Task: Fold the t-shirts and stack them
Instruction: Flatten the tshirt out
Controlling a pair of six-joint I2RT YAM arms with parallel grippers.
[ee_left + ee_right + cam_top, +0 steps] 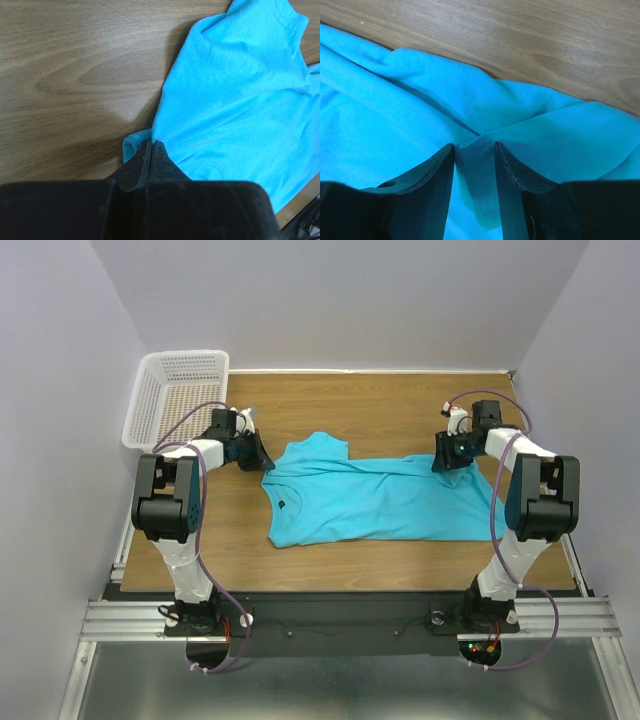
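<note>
Shirts number one: a turquoise t-shirt (pixel 370 502) spread on the wood-grain bench (pixel 370 405), right of the single white mesh basket (pixel 188 353). Of two grippers, the left gripper (pixel 151 144), nearest the basket, pinches the shirt's edge; the right gripper (pixel 474 147), farthest from the basket, stands apart with cloth between its fingers (pixel 430 175). Pale walls (pixel 340 300) enclose the bench.
</note>
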